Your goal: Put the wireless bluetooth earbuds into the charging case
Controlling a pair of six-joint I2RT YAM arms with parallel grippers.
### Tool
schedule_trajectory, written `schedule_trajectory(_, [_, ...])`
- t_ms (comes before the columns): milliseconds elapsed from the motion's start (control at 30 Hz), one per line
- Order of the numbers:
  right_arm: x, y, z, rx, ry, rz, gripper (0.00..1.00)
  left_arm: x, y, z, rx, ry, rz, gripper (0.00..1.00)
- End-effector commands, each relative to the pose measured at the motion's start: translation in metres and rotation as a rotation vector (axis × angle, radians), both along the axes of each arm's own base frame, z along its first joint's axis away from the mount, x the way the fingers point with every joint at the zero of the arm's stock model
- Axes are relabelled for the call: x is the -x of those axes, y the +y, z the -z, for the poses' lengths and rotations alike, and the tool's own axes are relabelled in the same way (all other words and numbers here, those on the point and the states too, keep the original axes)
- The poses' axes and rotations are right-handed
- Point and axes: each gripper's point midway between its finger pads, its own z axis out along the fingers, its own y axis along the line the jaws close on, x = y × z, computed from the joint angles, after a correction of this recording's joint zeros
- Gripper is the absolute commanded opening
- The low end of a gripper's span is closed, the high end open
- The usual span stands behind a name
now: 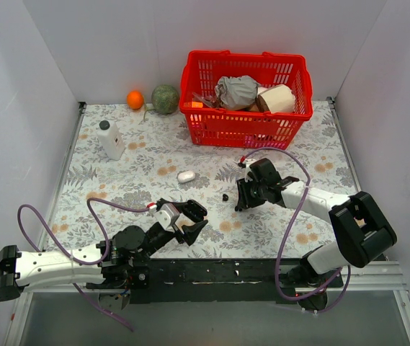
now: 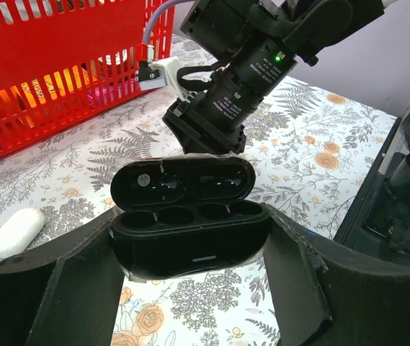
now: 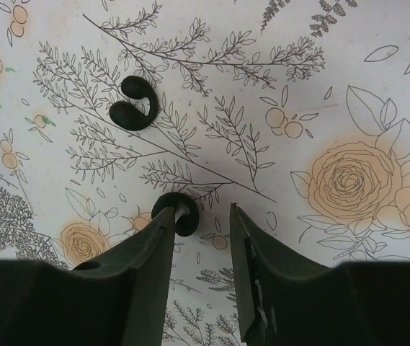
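Observation:
My left gripper is shut on a black oval charging case. Its lid stands open and its wells look empty. Two tiny black earbuds lie on the floral cloth. One earbud lies free ahead of my right gripper. The other earbud touches the tip of the left finger, just inside the gap. My right gripper is open and points down at the cloth. A small glossy white pebble-shaped case lies shut on the cloth, apart from both grippers.
A red basket with wrapped items stands at the back. A white bottle with a black cap stands at the back left. An orange and a green ball lie by the back wall.

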Motion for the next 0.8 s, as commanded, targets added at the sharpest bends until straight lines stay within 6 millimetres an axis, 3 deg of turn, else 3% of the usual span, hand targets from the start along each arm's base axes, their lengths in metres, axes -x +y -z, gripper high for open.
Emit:
schedule_trajectory(0, [0.005,-0.001,0.005,-0.003,0.009,-0.014,0.44,0.003,-0.003,-0.009,0.019,-0.002,0.016,0.0])
schedule_trajectory(400, [0.016,0.004,0.008,-0.038,0.053,0.007,0.41,0.004,-0.005,-0.009,0.026,0.001,0.026,0.0])
schedule_trajectory(767, [0.026,0.021,0.019,-0.049,0.1,-0.005,0.31,0.007,-0.003,-0.007,0.035,0.019,0.037,0.0])
